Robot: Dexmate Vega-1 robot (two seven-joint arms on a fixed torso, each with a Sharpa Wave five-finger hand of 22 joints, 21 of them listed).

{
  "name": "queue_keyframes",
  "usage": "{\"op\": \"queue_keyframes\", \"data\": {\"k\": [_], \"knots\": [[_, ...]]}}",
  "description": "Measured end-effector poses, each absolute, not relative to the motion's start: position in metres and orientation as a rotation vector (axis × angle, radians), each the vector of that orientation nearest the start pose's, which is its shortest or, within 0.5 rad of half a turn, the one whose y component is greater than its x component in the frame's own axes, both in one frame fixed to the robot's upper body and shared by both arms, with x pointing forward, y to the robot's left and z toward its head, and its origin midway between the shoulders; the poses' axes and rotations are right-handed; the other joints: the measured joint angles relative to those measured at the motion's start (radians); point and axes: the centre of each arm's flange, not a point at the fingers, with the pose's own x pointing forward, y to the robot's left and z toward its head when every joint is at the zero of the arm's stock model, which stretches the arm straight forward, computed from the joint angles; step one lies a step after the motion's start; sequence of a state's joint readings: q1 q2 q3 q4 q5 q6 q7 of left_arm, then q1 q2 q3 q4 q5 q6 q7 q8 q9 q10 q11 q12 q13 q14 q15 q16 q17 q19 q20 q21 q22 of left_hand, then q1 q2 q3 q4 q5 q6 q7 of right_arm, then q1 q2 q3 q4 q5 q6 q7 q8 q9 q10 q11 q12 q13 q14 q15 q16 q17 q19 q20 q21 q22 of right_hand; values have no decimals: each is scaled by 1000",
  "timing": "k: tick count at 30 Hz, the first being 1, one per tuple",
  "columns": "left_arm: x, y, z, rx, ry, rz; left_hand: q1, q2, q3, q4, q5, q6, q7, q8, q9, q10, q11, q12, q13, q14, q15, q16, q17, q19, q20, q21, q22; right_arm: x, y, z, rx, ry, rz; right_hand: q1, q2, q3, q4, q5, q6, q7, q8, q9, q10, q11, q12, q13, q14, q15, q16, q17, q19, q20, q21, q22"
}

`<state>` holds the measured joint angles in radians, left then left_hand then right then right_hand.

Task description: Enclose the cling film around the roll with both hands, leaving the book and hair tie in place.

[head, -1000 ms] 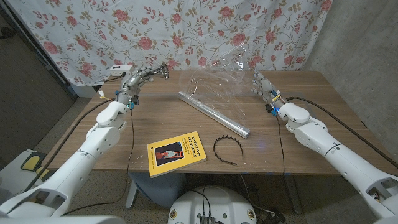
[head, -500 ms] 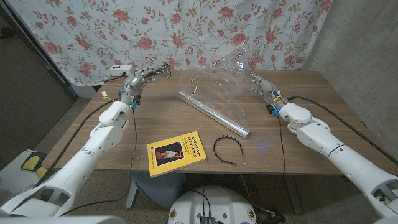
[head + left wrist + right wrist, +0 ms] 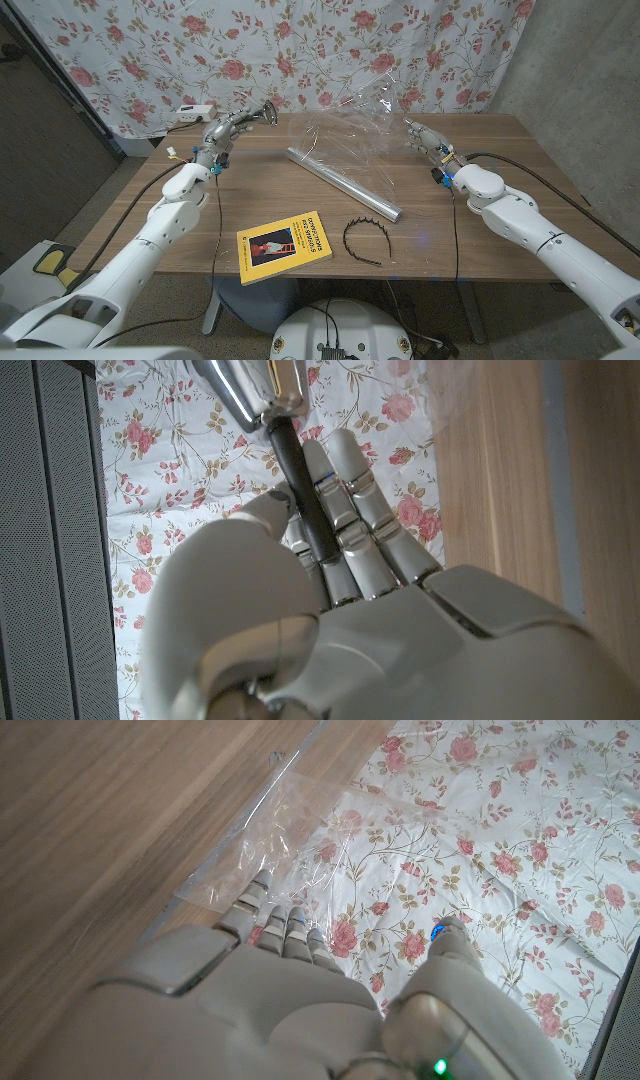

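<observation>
The silver cling film roll lies slantwise in the middle of the wooden table. From it a crumpled clear film stands up towards the back. My right hand is raised at the film's right edge, fingers straight and thumb apart. Its fingertips reach the film; I cannot tell if they touch it. My left hand is raised at the back left, away from the roll. Thumb and fingers hold a dark rod with a shiny metal end.
A yellow book lies near the front edge, with a black toothed hair band to its right. A white device sits at the back left corner. A flowered curtain hangs behind the table.
My left hand has crept slightly to the right with the rod. My right hand has tilted a little towards the film. Roll, book and hair band stay put.
</observation>
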<state>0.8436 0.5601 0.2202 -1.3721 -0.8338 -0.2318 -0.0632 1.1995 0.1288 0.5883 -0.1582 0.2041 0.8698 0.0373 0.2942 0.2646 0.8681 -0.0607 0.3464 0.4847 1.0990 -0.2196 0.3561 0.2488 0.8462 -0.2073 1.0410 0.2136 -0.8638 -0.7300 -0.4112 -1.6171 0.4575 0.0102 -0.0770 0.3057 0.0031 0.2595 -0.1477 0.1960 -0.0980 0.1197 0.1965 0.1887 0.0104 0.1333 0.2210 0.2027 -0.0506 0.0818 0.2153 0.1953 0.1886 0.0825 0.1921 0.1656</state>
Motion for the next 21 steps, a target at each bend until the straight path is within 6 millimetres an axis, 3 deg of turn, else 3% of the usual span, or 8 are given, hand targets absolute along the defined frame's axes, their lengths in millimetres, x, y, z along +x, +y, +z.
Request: {"op": "queue_keyframes", "data": {"k": [4,7,13,21], "knots": [[635,355,27,-217,-663,-172,0,0,0,0,0,0,0,0,0,0,0,0,0,0,0,0,4,-8,1,0,-5,613,-284,7,-355,-519,166,0,0,-6,6,0,68,-2,25,0,83,-18,25,0,83,-25,25,3,57,19,12,0],[636,355,27,-217,-660,-175,0,0,0,0,0,0,0,0,0,0,0,0,5,0,0,0,5,-11,0,0,-5,610,-286,7,-357,-523,126,0,0,-6,6,0,95,-2,30,0,105,-23,31,0,105,-34,29,3,77,30,12,4],[638,354,26,-218,-655,-184,0,0,0,0,0,0,0,0,0,0,0,0,5,0,0,0,5,-13,-1,0,-5,600,-286,7,-368,-533,87,4,-4,-9,4,0,95,-2,30,0,105,-23,29,0,104,-27,27,7,77,30,11,5],[640,353,25,-222,-650,-188,-3,-2,0,0,0,0,0,0,0,0,0,-7,5,0,0,0,9,-14,0,6,-9,590,-285,5,-374,-535,64,4,-4,-17,11,0,89,-1,18,0,92,-22,12,0,48,-17,3,7,28,23,-4,5]]}}
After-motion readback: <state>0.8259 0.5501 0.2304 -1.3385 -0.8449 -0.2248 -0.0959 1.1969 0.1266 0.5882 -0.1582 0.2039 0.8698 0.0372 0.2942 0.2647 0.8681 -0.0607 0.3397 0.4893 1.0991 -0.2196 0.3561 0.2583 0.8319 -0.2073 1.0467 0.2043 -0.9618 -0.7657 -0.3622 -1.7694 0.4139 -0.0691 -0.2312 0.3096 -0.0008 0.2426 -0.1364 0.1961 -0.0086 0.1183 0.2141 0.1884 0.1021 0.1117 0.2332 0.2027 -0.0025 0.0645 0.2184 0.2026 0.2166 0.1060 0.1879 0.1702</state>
